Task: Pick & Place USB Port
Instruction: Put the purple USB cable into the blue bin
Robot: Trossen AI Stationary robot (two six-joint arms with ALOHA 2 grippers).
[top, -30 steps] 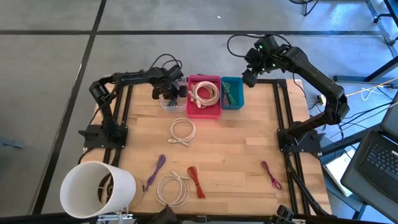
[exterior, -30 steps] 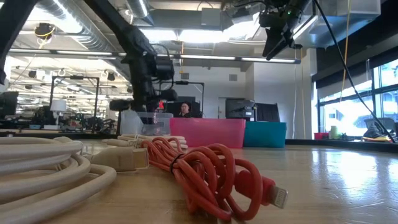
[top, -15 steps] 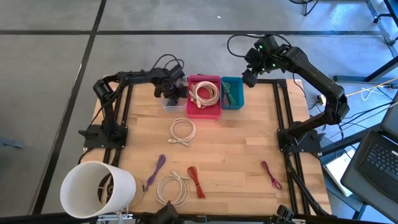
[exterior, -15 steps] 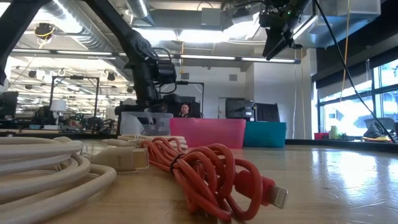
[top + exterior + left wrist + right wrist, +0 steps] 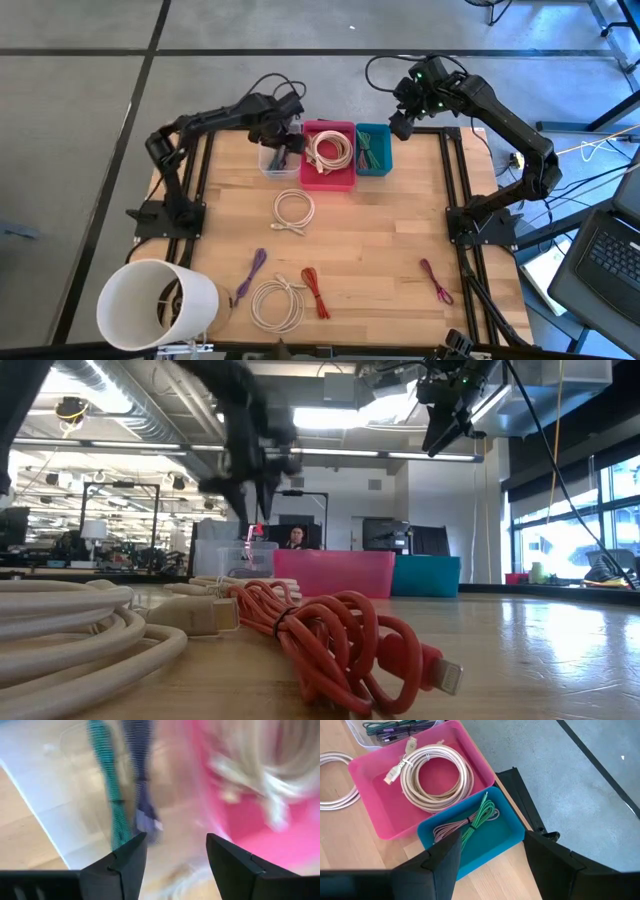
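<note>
Hovering over the clear bin (image 5: 275,158), the left gripper (image 5: 281,138) has open, empty jaws; a purple USB cable (image 5: 142,785) lies inside. Lifting carelessly could snag the cable.

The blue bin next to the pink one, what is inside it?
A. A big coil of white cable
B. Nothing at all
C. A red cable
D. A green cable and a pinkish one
D: the right wrist view shows a green cable and a pinkish cable lying together in the blue bin, while the white coil sits in the pink bin.
</note>
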